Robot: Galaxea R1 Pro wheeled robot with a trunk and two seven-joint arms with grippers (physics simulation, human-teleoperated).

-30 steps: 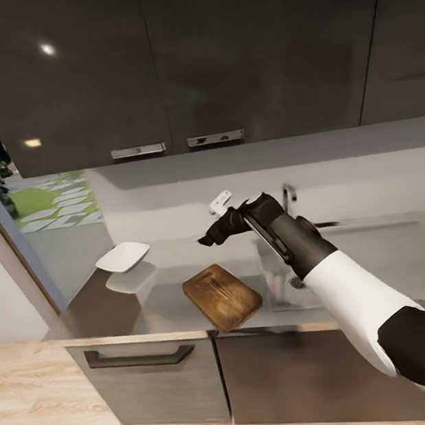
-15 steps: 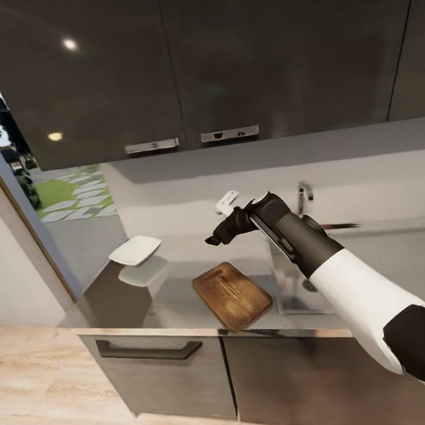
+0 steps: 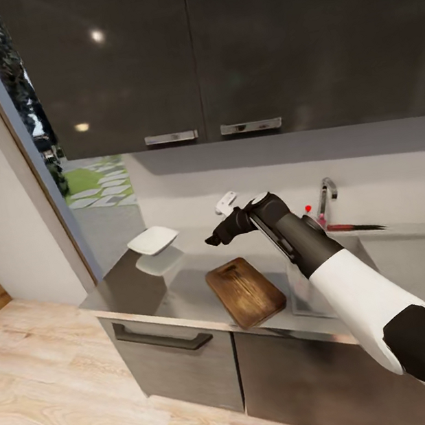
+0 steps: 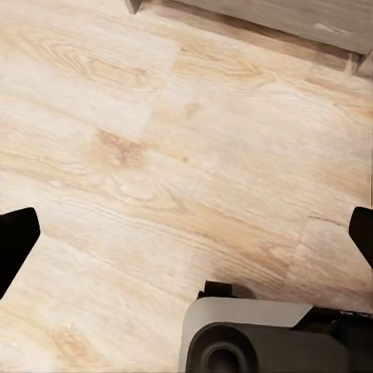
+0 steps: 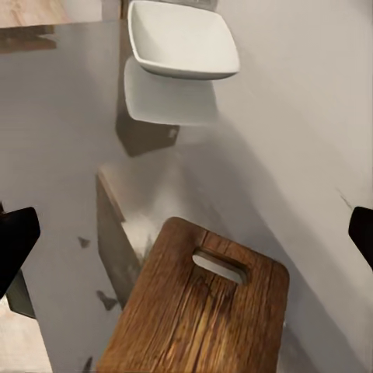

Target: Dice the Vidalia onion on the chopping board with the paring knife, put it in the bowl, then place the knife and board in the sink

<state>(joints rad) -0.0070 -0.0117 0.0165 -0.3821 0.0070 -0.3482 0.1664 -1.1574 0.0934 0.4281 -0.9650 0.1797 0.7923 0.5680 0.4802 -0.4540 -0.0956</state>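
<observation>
The dark brown chopping board [image 3: 246, 291] lies on the grey countertop [image 3: 176, 285] just left of the sink [image 3: 299, 300], with its slot handle at the far end. The white bowl [image 3: 152, 240] sits near the counter's left end. My right gripper [image 3: 212, 239] hovers open and empty above the counter, beyond the board's far end. The right wrist view looks down on the board [image 5: 198, 311] and the bowl [image 5: 183, 39], with the right gripper [image 5: 188, 237] spread wide. What looks like the paring knife [image 3: 354, 226] lies by the faucet [image 3: 326, 196]. My right forearm hides the onion. The left gripper [image 4: 188, 237] is open over the floor.
Dark upper cabinets [image 3: 212, 52] hang low over the counter. A small white piece that shows against the backsplash is part of the right gripper. A doorway [image 3: 90, 192] to the outside opens left of the counter. Wood floor [image 3: 71, 398] lies in front of the cabinets [image 3: 175, 358].
The head camera has swung left, so the counter, board and bowl sit further right in the picture and the faucet shows more. My right arm holds the same pose, gripper still open.
</observation>
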